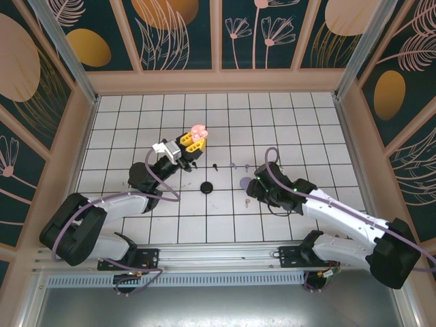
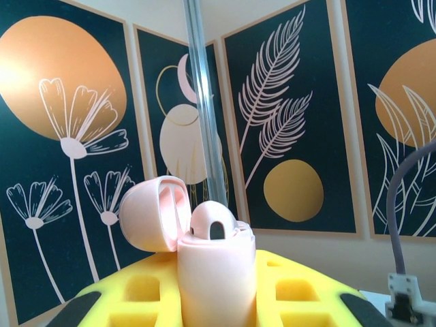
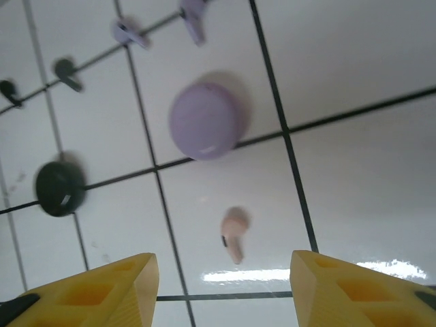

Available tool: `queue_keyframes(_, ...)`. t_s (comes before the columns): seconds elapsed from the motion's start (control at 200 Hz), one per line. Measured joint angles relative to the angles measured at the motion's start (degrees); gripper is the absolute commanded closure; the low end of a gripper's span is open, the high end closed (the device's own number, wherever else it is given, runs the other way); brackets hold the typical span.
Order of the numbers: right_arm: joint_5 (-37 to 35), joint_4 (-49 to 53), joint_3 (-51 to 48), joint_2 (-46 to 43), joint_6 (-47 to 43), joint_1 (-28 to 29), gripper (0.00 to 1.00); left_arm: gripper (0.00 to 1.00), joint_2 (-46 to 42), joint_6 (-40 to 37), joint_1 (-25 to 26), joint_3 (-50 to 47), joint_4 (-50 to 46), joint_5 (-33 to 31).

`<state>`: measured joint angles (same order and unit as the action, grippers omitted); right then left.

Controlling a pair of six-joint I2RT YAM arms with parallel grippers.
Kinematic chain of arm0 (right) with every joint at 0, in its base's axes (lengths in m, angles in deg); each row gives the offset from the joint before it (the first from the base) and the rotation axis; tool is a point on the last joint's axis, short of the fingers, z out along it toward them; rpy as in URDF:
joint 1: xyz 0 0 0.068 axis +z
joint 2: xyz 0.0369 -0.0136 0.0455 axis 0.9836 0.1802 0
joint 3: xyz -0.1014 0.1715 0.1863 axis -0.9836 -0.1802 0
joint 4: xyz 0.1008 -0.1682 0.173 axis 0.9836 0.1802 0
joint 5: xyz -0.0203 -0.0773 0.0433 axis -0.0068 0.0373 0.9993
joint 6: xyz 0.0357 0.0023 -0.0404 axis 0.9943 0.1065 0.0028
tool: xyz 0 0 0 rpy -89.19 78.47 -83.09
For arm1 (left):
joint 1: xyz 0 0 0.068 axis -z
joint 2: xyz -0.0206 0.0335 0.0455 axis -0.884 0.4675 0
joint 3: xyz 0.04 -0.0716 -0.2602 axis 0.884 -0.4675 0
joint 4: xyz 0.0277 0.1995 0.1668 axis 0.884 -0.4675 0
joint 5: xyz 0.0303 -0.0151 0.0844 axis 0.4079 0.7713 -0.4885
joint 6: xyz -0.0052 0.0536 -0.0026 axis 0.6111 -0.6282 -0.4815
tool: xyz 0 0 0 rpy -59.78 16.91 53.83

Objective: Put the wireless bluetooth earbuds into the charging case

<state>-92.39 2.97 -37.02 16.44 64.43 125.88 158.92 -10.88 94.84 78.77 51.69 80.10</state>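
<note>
Yellow-fingered right tool (image 3: 221, 269), jaws apart, hovers over a tiny pink stemmed earbud (image 3: 232, 235) lying on the white gridded counter (image 3: 354, 184). Likely next: descend squarely and pinch it. Beyond, the left tool (image 1: 193, 143) clenches the open pink charging case (image 2: 214, 266) aloft. Dark floral panels (image 1: 180, 30) enclose the space.

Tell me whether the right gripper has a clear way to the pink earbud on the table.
Probably yes: the right gripper hangs open just above the pink earbud, nothing between; the lavender case lies apart.
</note>
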Motion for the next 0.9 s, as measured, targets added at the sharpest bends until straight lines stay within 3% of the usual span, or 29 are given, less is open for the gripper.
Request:
queue_keyframes(0.46, 0.07, -4.50, 1.31, 16.57, 2.36, 1.97, 0.51, 1.00, 0.02, 0.04, 0.00, -0.70, -1.07, 0.04)
queue_keyframes(0.901, 0.00, -4.90, 5.79, 24.09, 1.33, 3.13, 0.57, 1.00, 0.15, 0.04, 0.00, -0.70, -1.03, 0.48)
